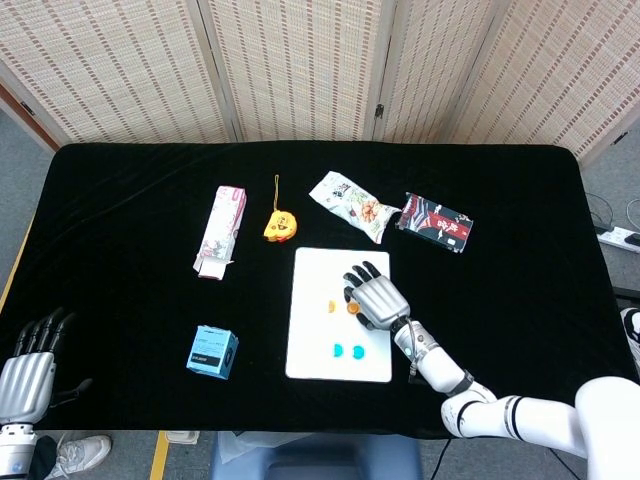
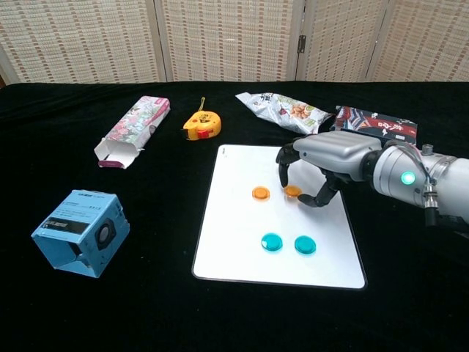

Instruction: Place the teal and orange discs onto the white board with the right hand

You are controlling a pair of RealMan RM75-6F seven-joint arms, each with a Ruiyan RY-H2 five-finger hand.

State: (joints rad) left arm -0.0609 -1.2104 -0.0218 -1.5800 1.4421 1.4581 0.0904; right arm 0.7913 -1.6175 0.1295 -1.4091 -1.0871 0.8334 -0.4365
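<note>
lay flat near the middle of the black table (image 2: 66, 308): a white board (image 2: 322, 249), rectangular, round-cornered, plain. counted on it two teal discs, one (image 2: 272, 241) just left of the other (image 2: 305, 245), both toward the near edge, small, round and glossy. counted two orange discs as well: one (image 2: 260, 193) resting free on the board's far half, a second (image 2: 293, 191) just right of it, under the right hand (image 2: 322, 158). same hand seen from the head view (image 1: 375, 300) over the board's right side. fingers (image 2: 283, 166) curled down around that second orange disc, thumb on its right side; could not tell whether still pinched or already let go onto the board. left hand (image 1: 25, 365) at the near left corner, off the table, fingers straight and slightly apart, holding nothing.

elsewhere, one of each: blue box (image 2: 80, 232) near left, pink carton (image 2: 132, 130) far left, yellow tape measure (image 2: 202, 125) beyond the board, snack bag (image 2: 282, 111) to its right, dark packet (image 2: 377, 125) far right.
</note>
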